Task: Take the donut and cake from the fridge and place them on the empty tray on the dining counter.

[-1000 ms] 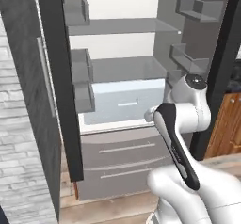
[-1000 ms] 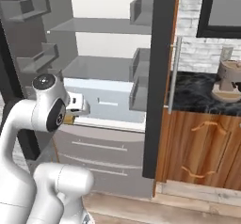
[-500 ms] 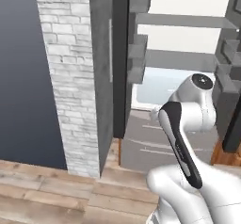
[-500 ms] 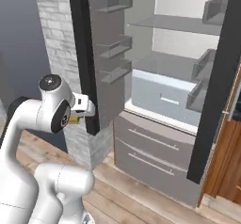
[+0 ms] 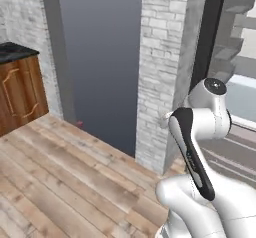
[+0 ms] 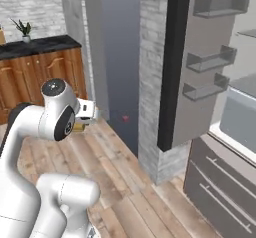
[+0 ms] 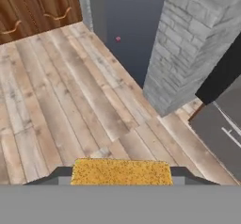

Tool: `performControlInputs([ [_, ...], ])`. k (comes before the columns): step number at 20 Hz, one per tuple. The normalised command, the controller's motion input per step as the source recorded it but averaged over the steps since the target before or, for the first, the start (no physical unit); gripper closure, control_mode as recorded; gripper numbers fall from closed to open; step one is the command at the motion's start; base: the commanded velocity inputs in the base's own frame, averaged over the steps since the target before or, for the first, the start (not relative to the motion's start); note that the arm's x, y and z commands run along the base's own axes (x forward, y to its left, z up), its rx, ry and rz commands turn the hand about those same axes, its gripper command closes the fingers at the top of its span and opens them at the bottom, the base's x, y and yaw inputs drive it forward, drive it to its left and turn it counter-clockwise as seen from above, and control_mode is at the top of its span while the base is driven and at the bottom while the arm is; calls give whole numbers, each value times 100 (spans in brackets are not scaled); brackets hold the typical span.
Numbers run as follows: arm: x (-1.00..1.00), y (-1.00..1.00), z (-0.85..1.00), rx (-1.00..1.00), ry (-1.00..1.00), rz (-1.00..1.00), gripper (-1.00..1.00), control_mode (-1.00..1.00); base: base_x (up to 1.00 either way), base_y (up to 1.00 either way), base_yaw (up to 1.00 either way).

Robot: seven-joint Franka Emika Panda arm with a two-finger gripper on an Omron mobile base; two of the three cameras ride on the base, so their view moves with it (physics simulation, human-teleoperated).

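Note:
A small yellow-orange cake (image 7: 121,172) sits between my two dark fingertips at the bottom of the hand view, with the gripper (image 7: 121,175) shut on it. In the right base view the gripper (image 6: 79,127) is tucked close to the arm's upper joint, a bit of yellow showing at it, above the wooden floor. The grey fridge (image 6: 210,72) stands open at the right, its door shelves and grey drawers (image 6: 220,187) visible; its edge also shows in the left base view (image 5: 235,52). The donut, the tray and the dining counter are out of view.
A grey brick pillar (image 5: 165,72) stands left of the fridge, beside a dark wall panel (image 5: 100,57). Wooden cabinets with a black top (image 6: 40,72) and a small plant (image 6: 24,29) lie far left. Plank floor (image 5: 60,172) spreads below.
The whole picture has swung: the base has turned left, so the fridge slid to the right edge and the pillar, wall and floor came in. The gripper stays shut on the cake.

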Motion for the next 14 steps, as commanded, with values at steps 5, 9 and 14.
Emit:
performControlInputs([
  [5, 0, 0, 0, 0, 0, 0, 100, 100, -2, 35, 68],
  [9, 0, 0, 0, 0, 0, 0, 100, 100, 51, 59, 48],
  [14, 0, 0, 0, 0, 0, 0, 100, 100, 100, 54, 36],
])
